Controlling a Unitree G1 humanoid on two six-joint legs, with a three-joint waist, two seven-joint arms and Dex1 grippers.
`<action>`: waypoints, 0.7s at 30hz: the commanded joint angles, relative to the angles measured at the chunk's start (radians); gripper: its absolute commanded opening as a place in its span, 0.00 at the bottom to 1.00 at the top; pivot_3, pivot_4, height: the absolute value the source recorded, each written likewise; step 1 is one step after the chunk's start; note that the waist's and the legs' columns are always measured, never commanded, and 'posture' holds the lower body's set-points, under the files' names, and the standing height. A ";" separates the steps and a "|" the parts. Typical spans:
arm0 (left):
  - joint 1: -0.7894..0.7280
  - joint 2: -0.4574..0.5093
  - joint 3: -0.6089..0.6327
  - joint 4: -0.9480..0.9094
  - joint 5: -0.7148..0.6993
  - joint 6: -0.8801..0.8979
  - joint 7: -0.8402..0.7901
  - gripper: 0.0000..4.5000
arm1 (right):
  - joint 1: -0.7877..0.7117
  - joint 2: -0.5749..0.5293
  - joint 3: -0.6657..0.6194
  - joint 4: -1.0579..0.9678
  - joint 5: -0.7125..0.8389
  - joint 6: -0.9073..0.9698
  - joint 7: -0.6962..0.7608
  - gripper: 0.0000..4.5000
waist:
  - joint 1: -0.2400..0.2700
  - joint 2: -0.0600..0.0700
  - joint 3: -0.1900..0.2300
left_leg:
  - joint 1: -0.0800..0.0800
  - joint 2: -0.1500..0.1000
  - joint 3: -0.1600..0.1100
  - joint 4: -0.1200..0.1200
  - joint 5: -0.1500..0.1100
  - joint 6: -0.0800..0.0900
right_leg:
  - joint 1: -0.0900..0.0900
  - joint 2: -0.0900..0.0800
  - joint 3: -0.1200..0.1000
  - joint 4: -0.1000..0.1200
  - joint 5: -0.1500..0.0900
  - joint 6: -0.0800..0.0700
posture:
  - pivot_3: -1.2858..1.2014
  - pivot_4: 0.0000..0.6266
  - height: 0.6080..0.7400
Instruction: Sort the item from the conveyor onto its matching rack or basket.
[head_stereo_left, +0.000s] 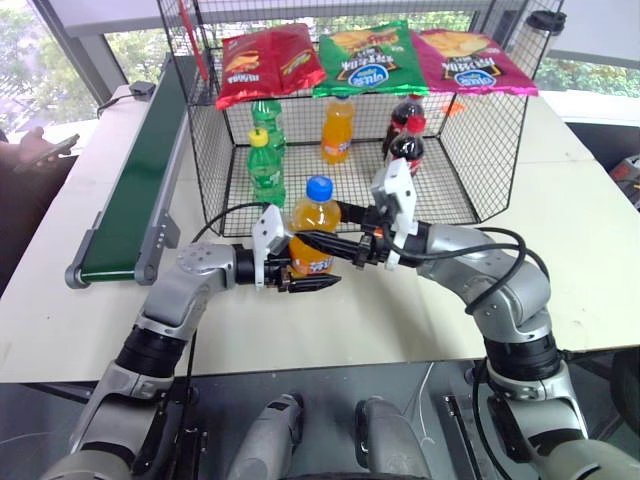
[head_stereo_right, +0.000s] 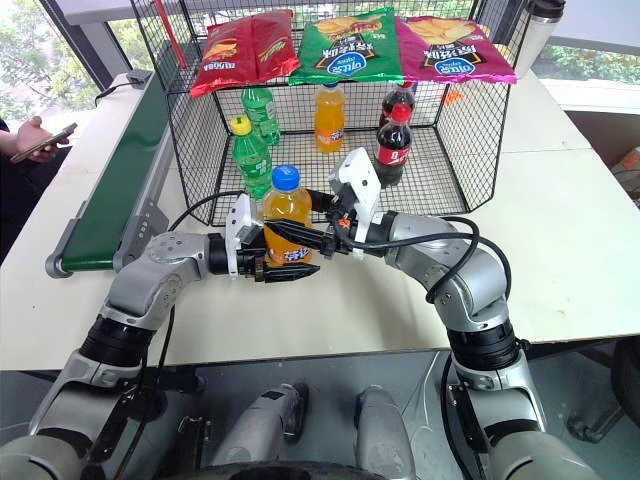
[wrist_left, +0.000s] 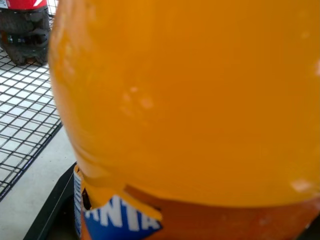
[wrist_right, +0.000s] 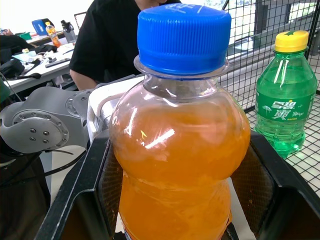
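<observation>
Just in front of the black wire cage (head_stereo_left: 470, 150), above the pale table (head_stereo_left: 590, 260), both arms meet on one orange soda bottle (head_stereo_left: 313, 222) with a blue cap. The left gripper (head_stereo_left: 300, 270) reaches in from the conveyor side and is clamped on the bottle's lower, labelled part, its black fingers pressed against it. The right gripper (head_stereo_left: 325, 240) comes from the opposite side, and its two fingers are closed around the bottle's upper body just under the shoulder, one on either flank in the right wrist view. The bottle stands upright between them, clear of the table. Inside the cage, behind the held bottle, stand two green soda bottles (head_stereo_left: 266, 165), another orange bottle (head_stereo_left: 337, 130) and two dark cola bottles (head_stereo_left: 405, 150) with red caps. Three snack bags (head_stereo_left: 365, 58), red, green and pink, lie on the cage's upper shelf. The dark green conveyor (head_stereo_left: 140, 180) runs alongside the cage on the robot's left. Beyond the conveyor, a person's hand (head_stereo_left: 35, 148) holds a phone.
</observation>
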 joint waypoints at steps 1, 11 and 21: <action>-0.010 -0.005 0.037 -0.039 -0.007 0.014 0.037 0.78 | -0.024 0.006 0.001 -0.022 -0.017 -0.016 -0.026 0.55 | 0.000 0.000 0.000 | 0.000 0.000 0.000 0.000 0.000 0.000 | 0.000 0.000 0.000 0.000 0.000 0.000 | 0.52 0.24 0.99; -0.006 0.012 0.057 -0.071 -0.046 0.079 0.015 1.00 | -0.020 0.004 0.003 -0.026 -0.021 -0.013 -0.028 0.55 | 0.000 0.000 0.000 | 0.000 0.000 0.000 0.000 0.000 0.000 | 0.000 0.000 0.000 0.000 0.000 0.000 | 0.52 0.24 0.99; 0.046 0.065 0.161 -0.107 0.001 0.009 0.131 1.00 | -0.012 0.002 -0.003 -0.022 -0.043 -0.023 -0.042 0.55 | -0.001 0.000 0.000 | 0.000 0.000 0.000 0.000 0.000 -0.001 | 0.000 0.000 0.000 0.001 0.000 0.000 | 0.52 0.24 0.99</action>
